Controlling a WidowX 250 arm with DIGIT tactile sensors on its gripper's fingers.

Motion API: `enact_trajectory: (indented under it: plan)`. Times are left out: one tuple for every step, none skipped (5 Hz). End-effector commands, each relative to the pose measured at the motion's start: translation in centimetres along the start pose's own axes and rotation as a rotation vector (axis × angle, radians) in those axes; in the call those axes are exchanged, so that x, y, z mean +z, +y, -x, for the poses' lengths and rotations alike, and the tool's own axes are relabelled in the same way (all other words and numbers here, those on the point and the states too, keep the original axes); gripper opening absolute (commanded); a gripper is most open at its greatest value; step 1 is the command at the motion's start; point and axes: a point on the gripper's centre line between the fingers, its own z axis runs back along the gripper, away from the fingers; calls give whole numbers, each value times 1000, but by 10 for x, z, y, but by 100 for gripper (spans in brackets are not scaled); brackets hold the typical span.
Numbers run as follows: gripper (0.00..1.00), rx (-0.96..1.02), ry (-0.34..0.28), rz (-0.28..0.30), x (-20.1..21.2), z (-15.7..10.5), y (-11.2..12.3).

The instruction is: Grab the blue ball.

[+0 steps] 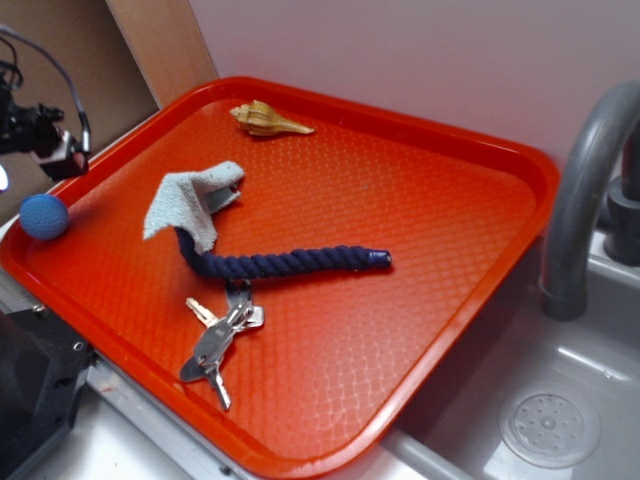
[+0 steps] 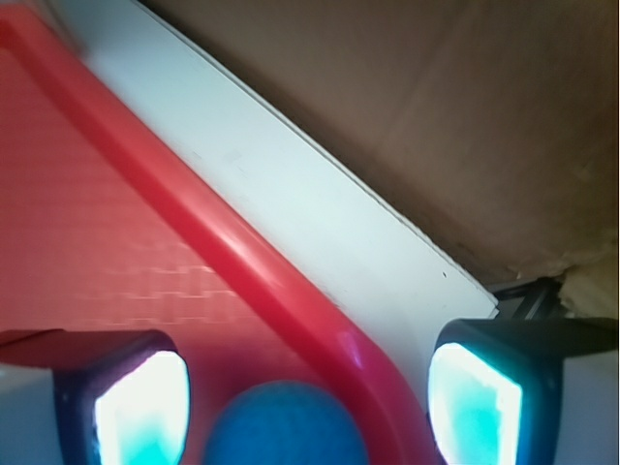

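The blue ball (image 1: 44,216) is small, light blue and finely dimpled. It rests at the far left corner of the red tray (image 1: 430,300), against the rim. My gripper (image 1: 40,140) hangs just above and behind it at the left edge of the exterior view; its fingertips are hard to make out there. In the wrist view the blue ball (image 2: 286,426) lies low between the two glowing fingers (image 2: 140,407), with a gap on each side. The gripper (image 2: 308,407) is open and straddles the tray rim (image 2: 242,242).
On the tray lie a seashell (image 1: 268,119), a grey cloth (image 1: 195,200) over one end of a navy rope (image 1: 290,263), and keys (image 1: 222,335). A grey faucet (image 1: 585,180) and sink drain (image 1: 548,428) stand right. Cardboard (image 2: 436,116) backs the white ledge (image 2: 291,194).
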Motion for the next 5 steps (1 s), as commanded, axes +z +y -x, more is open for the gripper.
enact_trajectory:
  plan:
    - [100,-46,-10,-51,-19,18,12]
    - [100,-59,1,-84,-27,24,18]
    - [100,-85,20,-82,-20,36,21]
    - [100,-94,36,-54,-4,48,23]
    - [100,-88,49,-42,4,52,24]
